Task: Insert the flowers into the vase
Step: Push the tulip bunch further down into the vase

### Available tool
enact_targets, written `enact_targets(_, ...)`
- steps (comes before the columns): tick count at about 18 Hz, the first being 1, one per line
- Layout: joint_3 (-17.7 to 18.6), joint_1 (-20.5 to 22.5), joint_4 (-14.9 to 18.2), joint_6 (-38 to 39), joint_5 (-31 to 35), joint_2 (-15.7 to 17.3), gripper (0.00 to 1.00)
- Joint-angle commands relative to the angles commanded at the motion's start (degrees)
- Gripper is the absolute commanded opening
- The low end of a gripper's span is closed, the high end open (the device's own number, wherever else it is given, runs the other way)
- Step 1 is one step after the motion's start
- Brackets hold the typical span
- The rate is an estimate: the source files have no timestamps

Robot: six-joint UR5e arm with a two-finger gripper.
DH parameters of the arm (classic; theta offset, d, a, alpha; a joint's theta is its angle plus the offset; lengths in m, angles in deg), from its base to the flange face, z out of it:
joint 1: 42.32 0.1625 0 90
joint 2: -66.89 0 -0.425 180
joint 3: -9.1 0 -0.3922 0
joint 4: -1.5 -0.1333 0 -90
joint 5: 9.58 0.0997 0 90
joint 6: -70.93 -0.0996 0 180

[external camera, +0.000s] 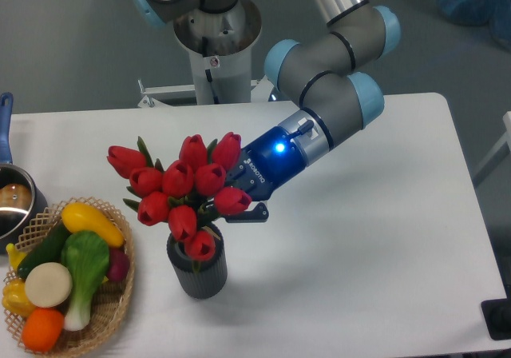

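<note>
The gripper (231, 208) pinches the flowers (180, 188) right over the vase (197, 268) at the counter's near left, stems apparently entering its mouth, so next it needs a straight push down.

Grey arm (331, 94), pale-blue joint caps, glowing blue wrist

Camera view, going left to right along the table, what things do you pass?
Pot with the blue handle → basket of toy vegetables → vase with the flowers in it → pincer on the arm.
</note>
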Motion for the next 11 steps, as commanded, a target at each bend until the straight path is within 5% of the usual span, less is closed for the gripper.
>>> enact_targets(11,1.58,0.18,0.0,-2.64,-0.09,-2.29,0.07)
